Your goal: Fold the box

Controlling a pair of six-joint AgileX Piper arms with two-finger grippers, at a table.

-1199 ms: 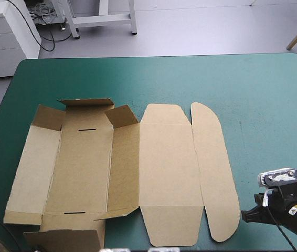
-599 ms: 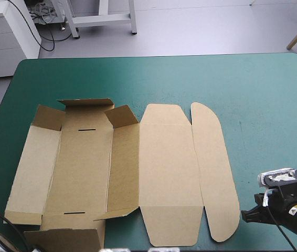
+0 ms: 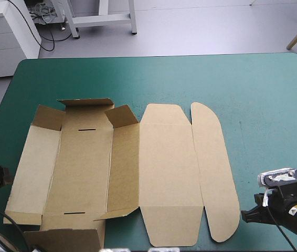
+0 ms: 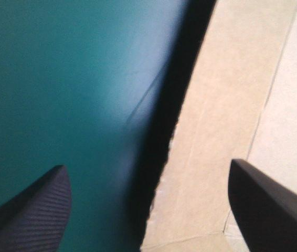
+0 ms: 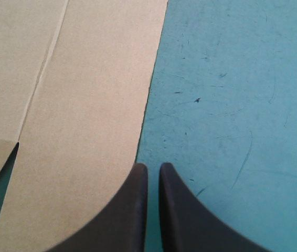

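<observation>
Brown box [image 3: 164, 173] unmoved | left jaws nearer its left edge, spread, empty | right jaws closed, empty

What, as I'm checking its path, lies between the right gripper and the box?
Only a sliver of bare teal-green cover, seen in the right wrist view: the right gripper, shut, sits right beside the box.

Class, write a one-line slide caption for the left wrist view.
Left gripper, jaws open, facing the brown box at its edge where it meets the teal-green cover.
</observation>
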